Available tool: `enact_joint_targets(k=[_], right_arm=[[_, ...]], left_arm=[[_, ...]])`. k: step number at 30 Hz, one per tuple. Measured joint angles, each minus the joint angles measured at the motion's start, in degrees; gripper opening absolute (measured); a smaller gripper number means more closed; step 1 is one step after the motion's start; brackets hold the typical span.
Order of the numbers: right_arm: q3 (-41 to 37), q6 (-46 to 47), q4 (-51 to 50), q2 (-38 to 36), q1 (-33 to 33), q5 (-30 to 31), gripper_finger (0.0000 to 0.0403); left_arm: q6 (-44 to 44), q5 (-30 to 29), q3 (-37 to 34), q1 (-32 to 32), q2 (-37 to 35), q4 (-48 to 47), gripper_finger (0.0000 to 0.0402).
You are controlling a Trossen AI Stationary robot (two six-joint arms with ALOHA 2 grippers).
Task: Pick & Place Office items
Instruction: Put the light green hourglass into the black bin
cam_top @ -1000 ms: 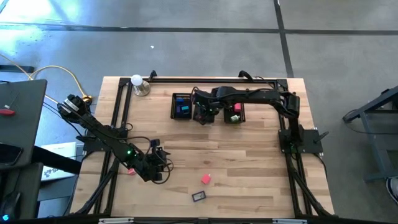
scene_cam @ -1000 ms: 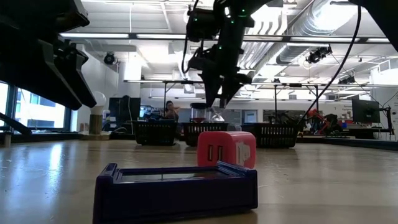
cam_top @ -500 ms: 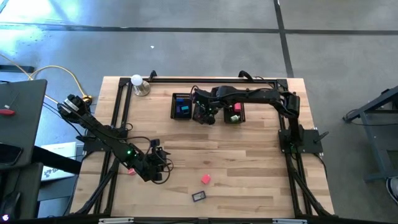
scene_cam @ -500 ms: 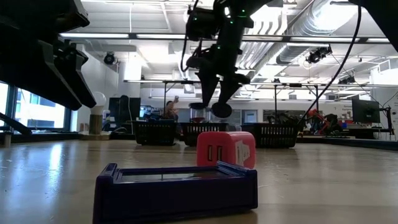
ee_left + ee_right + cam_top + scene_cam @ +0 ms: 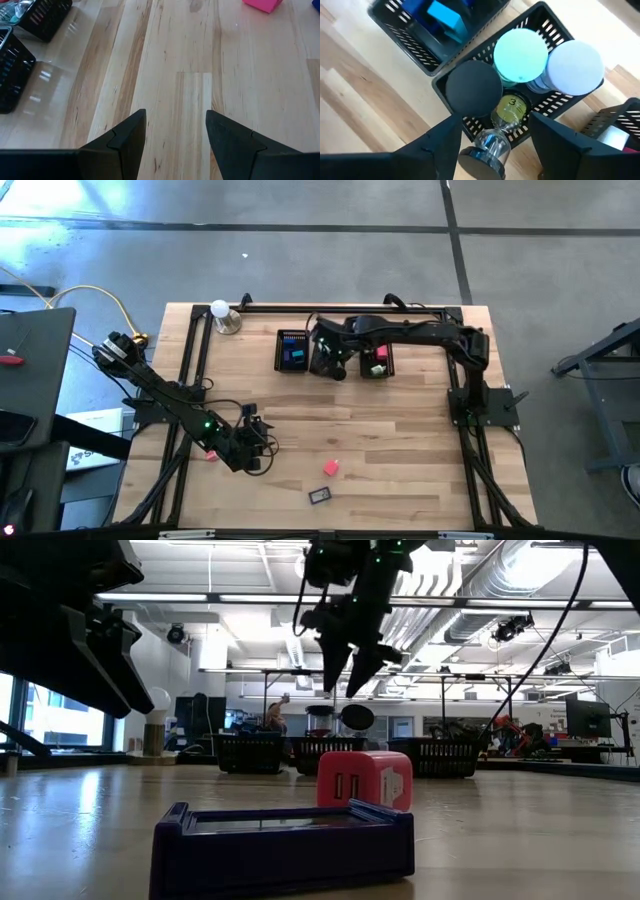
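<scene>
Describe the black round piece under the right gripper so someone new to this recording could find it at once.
Start at the row of three black mesh bins along the table's far edge and take the middle bin. The black round piece is resting in it, below the open right gripper. Its neighbours in the bin are teal and white; it is one of two black discs.

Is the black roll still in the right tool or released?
Released: the black roll rests below the open right tool, untouched, in the middle bin.

Overhead, table-level, two wrist views
</scene>
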Motion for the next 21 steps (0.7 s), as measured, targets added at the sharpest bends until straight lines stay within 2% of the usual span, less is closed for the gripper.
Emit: enact_joint_targets(k=[9, 15, 21], right_arm=[[0.0, 1.66, -1.7, -5.29, 1.08, -3.8, 0.0196], [0.02, 1.69, -4.18, -7.89, 4.44, -7.31, 0.019], [0.0, 0.78, -3.65, -7.84, 8.4, -6.61, 0.019]], left_arm=[[0.0, 0.0, 0.0, -0.01, 0.01, -0.23, 0.0197], [-0.01, 0.42, 0.0, 0.0, 0.02, -0.23, 0.0197], [-0.02, 0.44, 0.0, -0.02, 0.02, -0.21, 0.0197]])
